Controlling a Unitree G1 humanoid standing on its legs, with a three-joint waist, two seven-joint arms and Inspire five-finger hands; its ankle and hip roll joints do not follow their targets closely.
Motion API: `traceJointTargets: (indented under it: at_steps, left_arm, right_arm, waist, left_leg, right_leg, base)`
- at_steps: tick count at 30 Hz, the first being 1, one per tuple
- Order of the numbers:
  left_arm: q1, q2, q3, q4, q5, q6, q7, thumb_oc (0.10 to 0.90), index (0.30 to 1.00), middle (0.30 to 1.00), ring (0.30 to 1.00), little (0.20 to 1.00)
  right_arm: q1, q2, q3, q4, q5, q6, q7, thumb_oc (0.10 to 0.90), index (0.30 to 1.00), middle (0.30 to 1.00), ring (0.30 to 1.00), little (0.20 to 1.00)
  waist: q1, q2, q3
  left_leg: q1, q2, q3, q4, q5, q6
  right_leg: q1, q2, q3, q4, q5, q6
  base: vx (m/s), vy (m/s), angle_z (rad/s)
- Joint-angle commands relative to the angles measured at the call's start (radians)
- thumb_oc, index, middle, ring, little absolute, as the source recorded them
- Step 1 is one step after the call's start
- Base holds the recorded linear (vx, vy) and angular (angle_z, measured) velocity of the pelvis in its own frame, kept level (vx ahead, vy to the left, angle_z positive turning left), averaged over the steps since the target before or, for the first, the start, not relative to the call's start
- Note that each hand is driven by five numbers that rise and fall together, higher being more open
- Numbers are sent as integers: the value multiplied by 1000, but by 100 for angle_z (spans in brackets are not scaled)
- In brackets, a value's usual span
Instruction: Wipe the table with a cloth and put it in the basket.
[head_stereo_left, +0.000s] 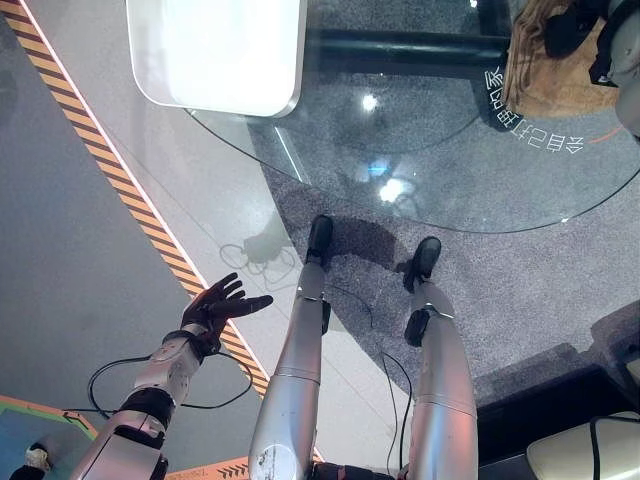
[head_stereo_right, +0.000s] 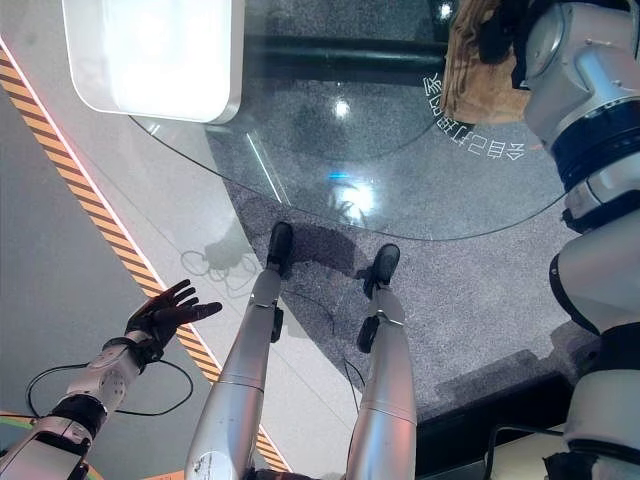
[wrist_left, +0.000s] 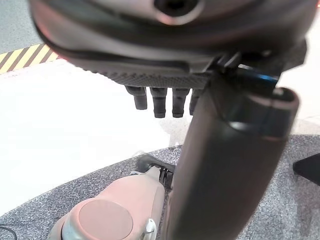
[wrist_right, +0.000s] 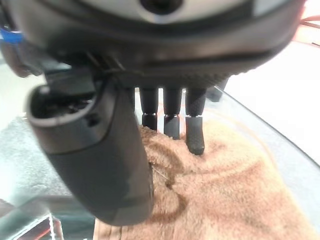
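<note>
A white tray (head_stereo_left: 220, 50) with rounded corners sits at the upper left. On the floor, a yellow-and-black striped tape (head_stereo_left: 120, 180) runs diagonally between smooth grey flooring and lighter smooth flooring.

Only lettering around is a curved row of white characters on the glass table (head_stereo_left: 420, 170), right by the brown cloth (head_stereo_left: 545, 70), and it shows mirrored, so honestly can't make it out.

tan cloth (wrist_right: 230, 185), yellow-black striped floor tape (head_stereo_left: 120, 190)
</note>
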Motion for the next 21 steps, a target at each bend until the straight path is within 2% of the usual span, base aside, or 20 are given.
traceJointTargets:
  at_steps: [1,9,21]
  left_arm:
    - [99,29,16,-10,18,-3,0,800,900,900,900,900]
    - [92,10,5,-13,15,-10,-3,800,900,900,900,900]
    - [76,-25,1,-2,26,-21,-7,800,900,900,900,900]
  right_arm:
    - [-45,39,44,-166,-35,-81,-63,100,300,300,300,200]
    - [-29,99,19,-233,-63,-55,-95,100,300,300,300,200]
    - [2,202,-34,-290,-56,-51,-152,100,300,300,300,200]
  waist:
    - [-2,41,-15]
    - [6,50,-15]
    - [26,56,-15]
  left_leg:
    - [23,-71,52,-39,-18,93]
    - [34,-79,47,-63,-9,94]
    - [52,-89,44,-86,-4,99]
  right_leg:
    - [74,47,-107,-67,-39,-9]
    - [85,46,-102,-92,-31,-2]
    - [107,37,-114,-121,-22,8]
  base:
    - [-24,35,1]
    - [-19,41,-2]
    - [-10,42,0]
